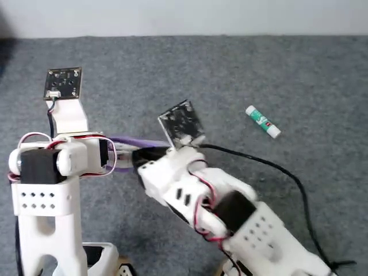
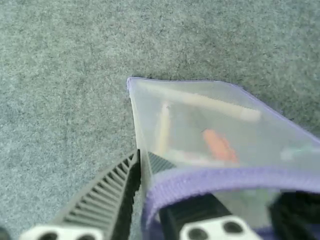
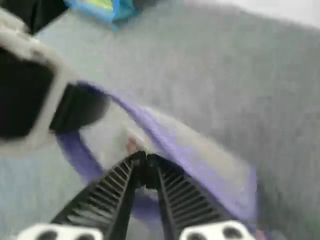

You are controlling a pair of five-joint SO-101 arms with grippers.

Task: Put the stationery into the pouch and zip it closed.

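Grey cloth (image 1: pixel 287 69); pouch (image 2: pixel 200 125) likely limp, slick, left fingers (image 2: pixel 107 192) clamp its edge, right fingers (image 3: pixel 115 192) pinched together on nothing at its open mouth (image 3: pixel 165 137).

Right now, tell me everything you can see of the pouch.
The pouch is a see-through plastic bag with a purple zip band along its mouth. Pale sticks and an orange piece show through its wall. The left gripper clamps one end by the band; the right gripper is pinched shut on nothing at the open mouth. Grey cloth lies beneath.
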